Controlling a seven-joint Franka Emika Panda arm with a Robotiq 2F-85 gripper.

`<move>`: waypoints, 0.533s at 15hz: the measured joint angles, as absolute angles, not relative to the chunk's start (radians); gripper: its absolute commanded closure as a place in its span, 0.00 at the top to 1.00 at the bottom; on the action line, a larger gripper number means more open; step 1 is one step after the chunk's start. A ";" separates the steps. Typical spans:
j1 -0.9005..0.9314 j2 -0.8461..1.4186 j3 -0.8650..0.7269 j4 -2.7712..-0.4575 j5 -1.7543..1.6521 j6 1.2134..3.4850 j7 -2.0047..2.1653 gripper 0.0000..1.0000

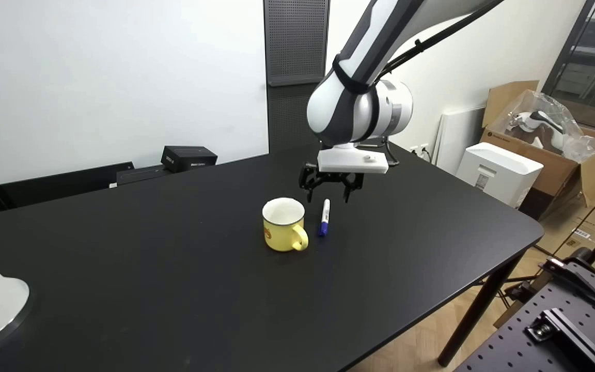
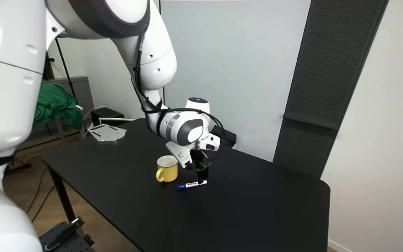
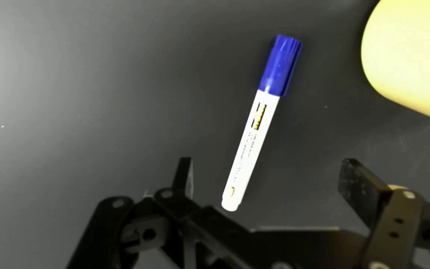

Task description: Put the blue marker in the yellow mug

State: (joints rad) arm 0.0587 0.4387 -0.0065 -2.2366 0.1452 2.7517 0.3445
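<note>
Over the black table the arm is stretched, and the grasp is judged the step in hand; the jaws of the gripper are spread, nothing pinched; the yellow mug is seen upright, and just to its right in an exterior view the blue marker is laid flat; a lowering towards its middle, then a squeeze, is called for; in the wrist view its white end is framed between the jaws, clear of both; the mug's inside is shown only in the exterior views

both exterior views overlook the table; the wrist view looks closely down.
</note>
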 measured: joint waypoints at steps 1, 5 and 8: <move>0.061 0.451 -0.007 -2.236 0.155 2.760 0.345 1.00; 0.065 0.484 -0.007 -2.232 0.181 2.779 0.345 0.71; 0.066 0.497 -0.007 -2.226 0.196 2.790 0.345 0.55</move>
State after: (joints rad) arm 0.0662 0.4974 -0.0066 -2.2261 0.1961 2.7904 0.3446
